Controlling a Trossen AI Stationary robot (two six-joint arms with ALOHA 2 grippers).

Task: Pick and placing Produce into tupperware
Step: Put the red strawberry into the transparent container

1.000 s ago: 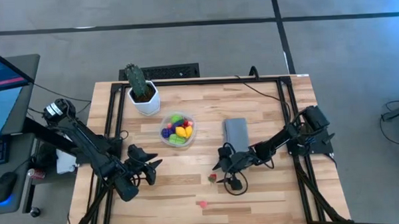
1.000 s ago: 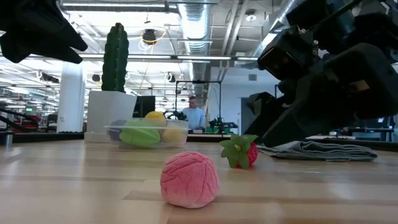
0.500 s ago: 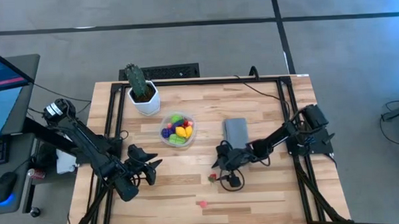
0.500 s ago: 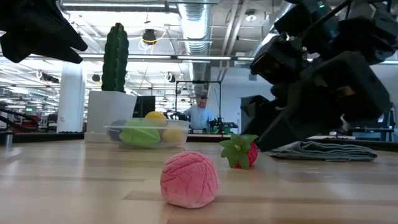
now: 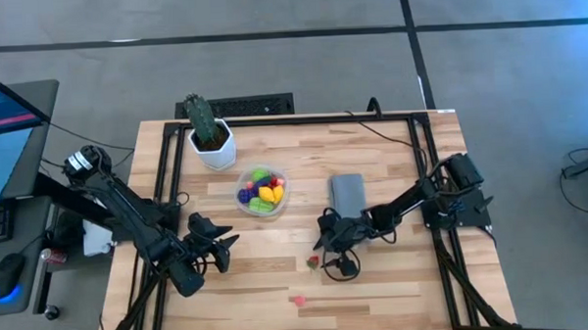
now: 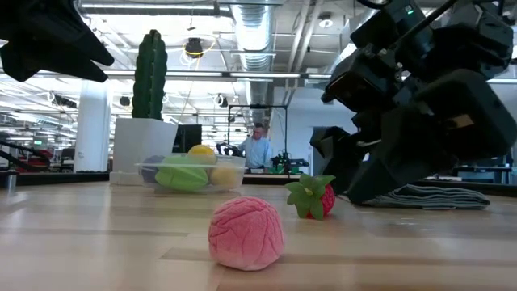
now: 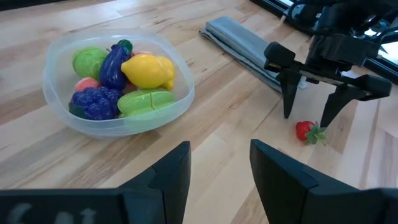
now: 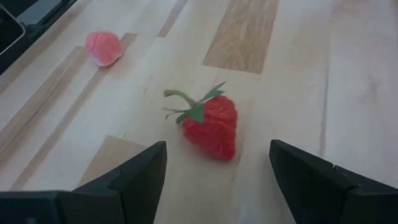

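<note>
tupperware [image 5: 262,190]: filled | strawberry [image 5: 314,262], pink piece [image 5: 298,301]: on table

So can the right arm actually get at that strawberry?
Probably yes. The right gripper hangs open just above the strawberry, fingers either side, nothing between them.

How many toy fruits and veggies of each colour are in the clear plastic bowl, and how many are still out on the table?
Left wrist view, clear round plastic bowl; some toys may hide.
Green toys: 2
Purple toys: 2
Yellow toys: 2
Pink-orange toy: 1
Red toy strawberry, on table: 1
Pink round toy, on table: 1
Total: at least 9
</note>
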